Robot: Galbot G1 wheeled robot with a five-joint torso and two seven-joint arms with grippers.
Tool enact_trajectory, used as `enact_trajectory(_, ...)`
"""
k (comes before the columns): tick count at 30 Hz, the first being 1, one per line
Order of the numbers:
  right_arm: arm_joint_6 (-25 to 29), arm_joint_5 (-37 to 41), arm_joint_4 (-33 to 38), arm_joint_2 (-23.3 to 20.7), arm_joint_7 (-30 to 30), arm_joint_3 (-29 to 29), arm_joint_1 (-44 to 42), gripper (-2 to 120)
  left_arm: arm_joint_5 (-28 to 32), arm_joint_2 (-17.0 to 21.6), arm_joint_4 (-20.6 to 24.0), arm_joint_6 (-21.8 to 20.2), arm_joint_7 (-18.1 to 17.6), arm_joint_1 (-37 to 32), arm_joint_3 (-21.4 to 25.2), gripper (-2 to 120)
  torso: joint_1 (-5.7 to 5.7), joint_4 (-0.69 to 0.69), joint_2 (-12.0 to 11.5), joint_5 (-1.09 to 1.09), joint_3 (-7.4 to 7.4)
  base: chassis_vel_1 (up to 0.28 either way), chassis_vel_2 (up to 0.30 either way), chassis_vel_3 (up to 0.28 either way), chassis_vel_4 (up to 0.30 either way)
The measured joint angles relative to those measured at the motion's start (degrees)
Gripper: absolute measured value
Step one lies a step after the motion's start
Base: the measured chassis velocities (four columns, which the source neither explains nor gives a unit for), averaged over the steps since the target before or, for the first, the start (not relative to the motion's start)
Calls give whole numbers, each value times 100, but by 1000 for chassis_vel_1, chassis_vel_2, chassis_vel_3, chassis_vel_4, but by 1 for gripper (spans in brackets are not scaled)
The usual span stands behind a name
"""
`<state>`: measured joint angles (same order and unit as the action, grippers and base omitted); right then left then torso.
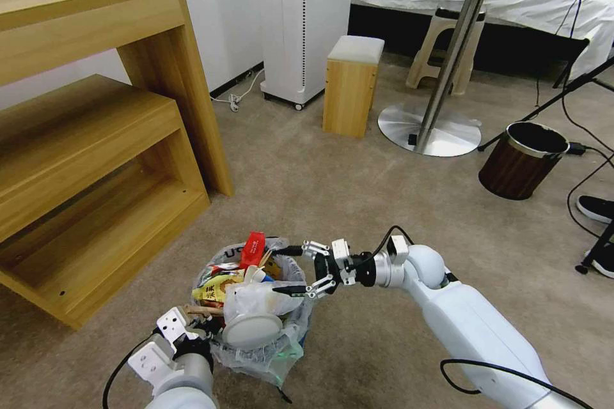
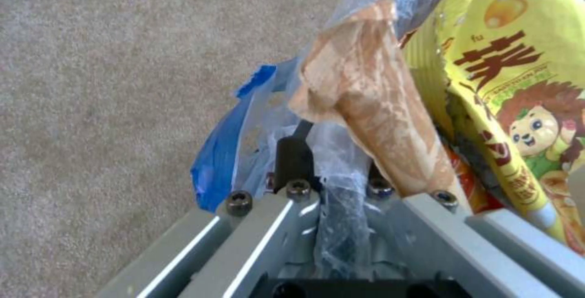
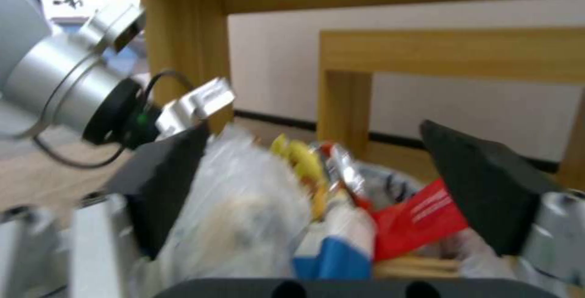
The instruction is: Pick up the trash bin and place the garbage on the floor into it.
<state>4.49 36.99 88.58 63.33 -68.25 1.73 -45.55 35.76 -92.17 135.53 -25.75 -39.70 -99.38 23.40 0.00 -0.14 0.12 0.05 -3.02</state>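
Trash bin (overfull), beige carpet, wooden shelving

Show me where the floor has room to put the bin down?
Bare carpet lies between the wooden shelf, the small stool and the brown bin. It is crowded at the trash bin, held by the left gripper, with the open right gripper over it.
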Motion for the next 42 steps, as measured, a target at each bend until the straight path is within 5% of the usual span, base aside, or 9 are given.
enact_trajectory(6,209,667,251,6,598,228,-88,100,132,51,-102,5,14,105,190,1,0,0,0,0,0,0,0,0,0)
enact_trajectory(14,563,1718,1071,21,2609,1036,-484,100,654,206,-458,-124,-72,538,656,1,0,0,0,-1,0,0,0,0,0)
enact_trajectory(23,733,1536,1581,-282,2439,1843,-1087,100,896,223,-1142,-259,-156,1113,956,1,0,0,0,-1,0,0,0,0,0)
enact_trajectory(32,874,1251,1579,-215,2212,1971,-1392,100,916,276,-1530,-277,-198,1350,1026,1,0,0,0,1,0,0,0,0,0)
enact_trajectory(42,883,1136,1526,-112,1984,1961,-1469,100,411,417,-1406,-155,-46,1261,968,35,0,0,0,-2,0,0,0,0,0)
